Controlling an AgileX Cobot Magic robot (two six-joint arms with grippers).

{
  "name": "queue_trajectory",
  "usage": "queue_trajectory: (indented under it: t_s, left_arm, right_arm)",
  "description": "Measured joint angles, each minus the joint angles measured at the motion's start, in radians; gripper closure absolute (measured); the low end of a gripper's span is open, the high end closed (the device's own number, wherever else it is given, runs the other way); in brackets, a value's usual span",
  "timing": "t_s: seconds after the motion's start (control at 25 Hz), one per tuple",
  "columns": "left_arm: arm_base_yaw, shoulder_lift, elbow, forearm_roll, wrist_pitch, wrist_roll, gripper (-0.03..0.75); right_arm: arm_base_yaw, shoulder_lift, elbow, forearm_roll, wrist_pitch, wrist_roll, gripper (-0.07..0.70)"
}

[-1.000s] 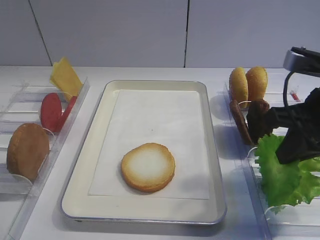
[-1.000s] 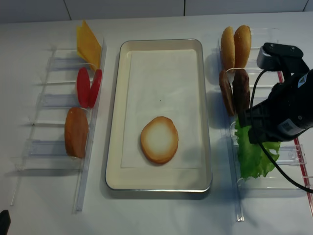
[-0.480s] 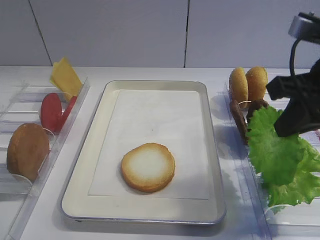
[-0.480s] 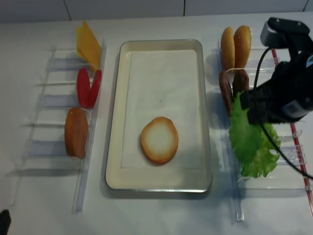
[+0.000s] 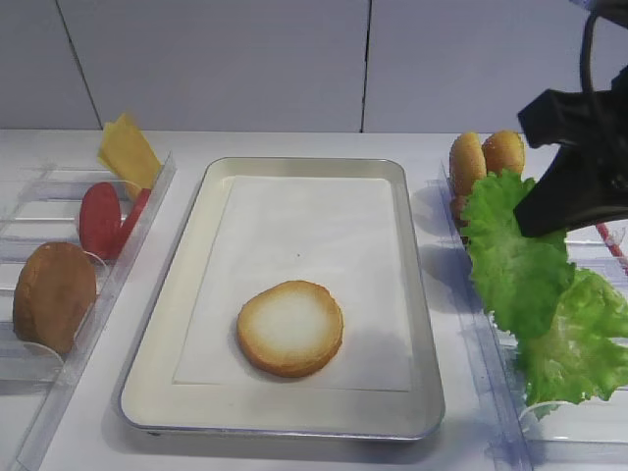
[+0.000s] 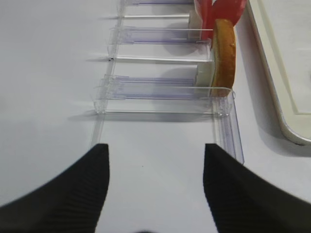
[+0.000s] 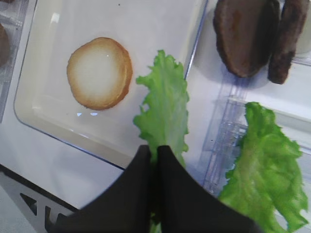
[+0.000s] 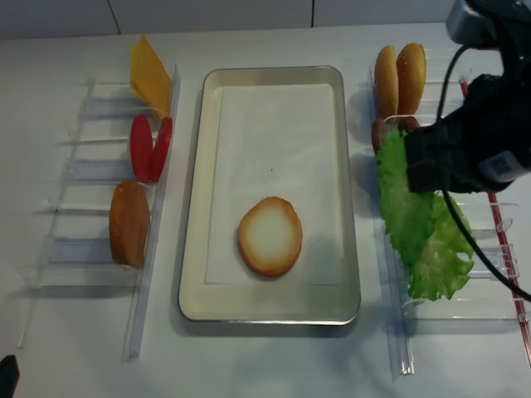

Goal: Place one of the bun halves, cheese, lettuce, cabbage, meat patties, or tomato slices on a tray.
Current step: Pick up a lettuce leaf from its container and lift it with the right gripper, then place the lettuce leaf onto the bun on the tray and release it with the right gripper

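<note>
My right gripper [image 7: 156, 148] is shut on the edge of the lettuce [image 7: 165, 102], a ruffled bright-green leaf. The lettuce [image 5: 505, 260] hangs in the air over the right-hand bin, near the right rim of the tray [image 5: 177, 294]. A bun half [image 5: 290, 328] lies cut face up on the tray's white liner, towards the near end. In the left wrist view my left gripper [image 6: 155, 150] stands open over bare table, in front of the left bins, with nothing between its fingers.
Clear bins on the left hold cheese [image 5: 128, 152], tomato slices [image 5: 103, 218] and a bun half [image 5: 54, 294]. The right bin holds two bun halves [image 5: 486, 162], meat patties [image 7: 245, 36] and a looser green leaf [image 5: 579, 343].
My right gripper has risen out of the right bin with the lettuce and carried it up and left, towards the tray. The other green leaf stays in the bin.
</note>
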Motion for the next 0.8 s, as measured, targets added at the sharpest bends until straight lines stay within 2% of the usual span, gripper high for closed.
queue_trajectory:
  t_s: [0.08, 0.36, 0.64, 0.8]
  left_arm:
    - [0.000, 0.000, 0.000, 0.000, 0.000, 0.000, 0.301]
    - [0.000, 0.000, 0.000, -0.002, 0.000, 0.000, 0.301]
    - [0.000, 0.000, 0.000, -0.002, 0.000, 0.000, 0.301]
    - [0.000, 0.000, 0.000, -0.002, 0.000, 0.000, 0.301]
  right_arm:
    - [0.055, 0.000, 0.000, 0.000, -0.028, 0.014, 0.579]
    - [0.288, 0.046, -0.002, 0.000, -0.180, 0.103, 0.579]
    - [0.438, 0.177, -0.004, 0.000, -0.295, 0.153, 0.579]
    - [0.485, 0.256, -0.052, 0.000, -0.317, 0.153, 0.579]
